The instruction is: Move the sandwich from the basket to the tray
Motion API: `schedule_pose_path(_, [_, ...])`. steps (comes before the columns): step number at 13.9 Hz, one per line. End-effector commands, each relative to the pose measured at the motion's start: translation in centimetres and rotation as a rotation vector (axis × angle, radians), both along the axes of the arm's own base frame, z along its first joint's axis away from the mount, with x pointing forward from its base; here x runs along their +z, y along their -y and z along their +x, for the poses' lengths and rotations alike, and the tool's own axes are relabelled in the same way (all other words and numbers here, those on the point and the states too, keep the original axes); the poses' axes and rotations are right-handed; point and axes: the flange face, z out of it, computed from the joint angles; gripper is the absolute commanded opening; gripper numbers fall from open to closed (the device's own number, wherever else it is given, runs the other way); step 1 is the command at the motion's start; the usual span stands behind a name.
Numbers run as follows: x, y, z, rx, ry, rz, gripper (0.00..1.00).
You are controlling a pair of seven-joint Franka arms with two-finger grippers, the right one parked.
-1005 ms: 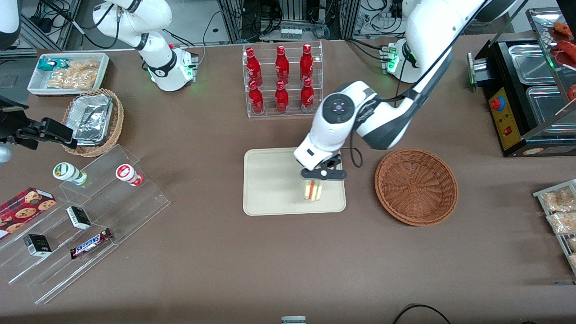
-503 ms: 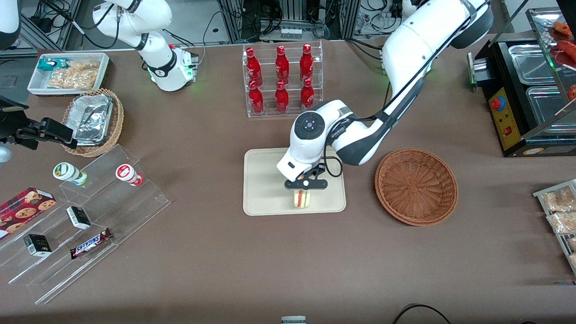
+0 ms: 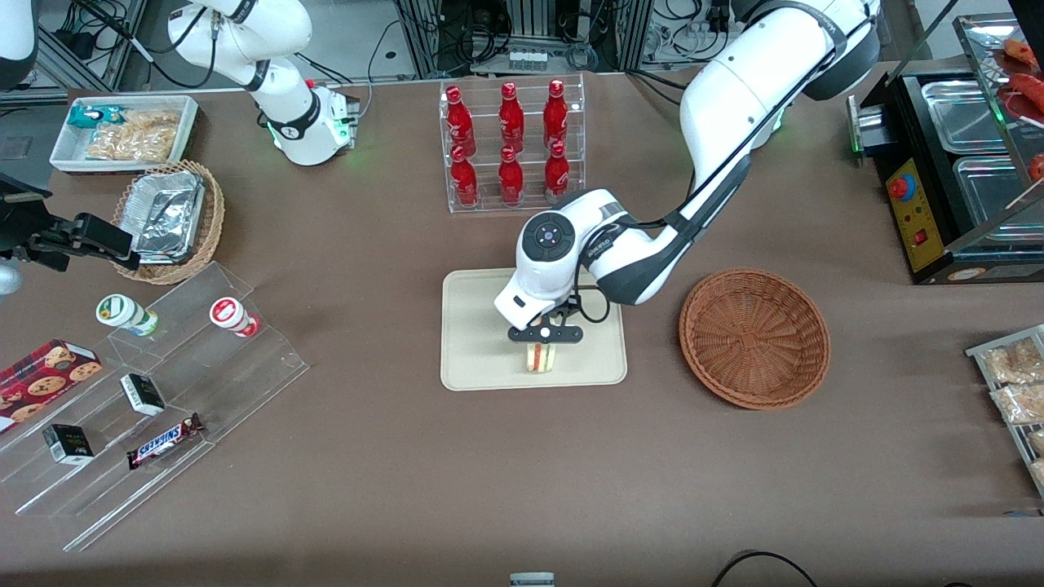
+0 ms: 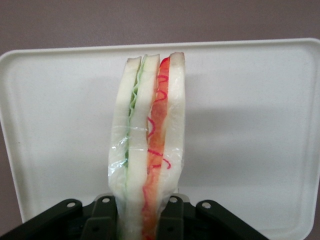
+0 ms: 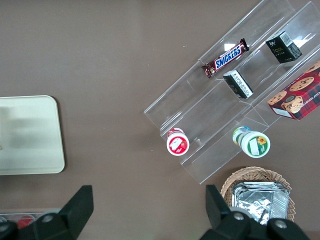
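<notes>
Wrist view — sandwich point(image 4: 147, 150) clamped by the gripper point(image 4: 145, 220) over the tray point(image 4: 250, 125)
Soft, wrapped (likely slippery) — best pinched lightly across the bread faces.

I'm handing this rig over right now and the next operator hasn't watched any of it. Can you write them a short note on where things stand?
Hand: the left arm's, over the tray, shut on the sandwich; in the wrist view its fingers clamp the wrapped wedge.
Sandwich: held upright over the tray, cut edge with red and green filling showing. Whether it touches the tray surface cannot be told.
Basket: beside the tray, toward the working arm's end of the table, nothing in it.
Done: sandwich lifted out and carried over the tray.
Left: set it down, open the hand, pull the arm away.
</notes>
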Motion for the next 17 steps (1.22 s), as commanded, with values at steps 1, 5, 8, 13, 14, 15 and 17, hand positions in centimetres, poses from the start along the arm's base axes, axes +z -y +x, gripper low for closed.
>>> schedule_pose_path(1, [-0.5,1.1,0.3,0.02,0.018,-0.008,0.29])
schedule_pose_path(5, [-1.0,1.4,0.5,0.054,0.028,-0.014,0.51])
schedule_pose_path(8, [-1.1,0.6,1.4,0.095,0.039,-0.002,0.99])
schedule_pose_path(13, [4.0,-1.4,3.2,0.142,0.116,-0.002,1.0])
schedule_pose_path(14, [5.2,-2.8,4.3,0.178,0.138,0.011,1.0])
schedule_pose_path(15, [6.3,-4.6,5.5,0.235,0.144,0.012,1.0])
schedule_pose_path(17, [9.3,-6.1,5.8,0.273,0.162,0.006,1.0])
